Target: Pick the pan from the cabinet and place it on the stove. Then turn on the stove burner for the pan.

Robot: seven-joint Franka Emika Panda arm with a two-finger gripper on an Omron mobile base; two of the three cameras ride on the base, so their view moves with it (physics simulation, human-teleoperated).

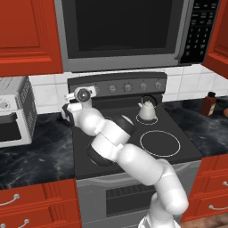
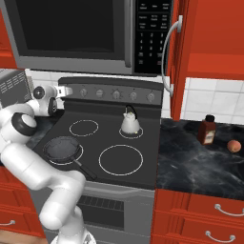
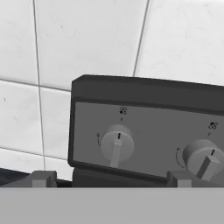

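Elbow bent low over the stove [image 2: 152,167], my forearm stretched up toward its back panel, my gripper [image 3: 109,178] released with jaws wide, facing the leftmost knob [image 3: 116,143], pan [image 2: 62,148] sitting on the front-left burner ring, kettle [image 2: 130,120] behind.

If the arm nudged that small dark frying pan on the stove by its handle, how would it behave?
The small round dark frying pan would probably slide and pivot rather than tip: it sits flat and low on the smooth dark glass stove top. Its long thin black handle juts off one side, so a push there likely spins it. It looks rigid, not floppy.
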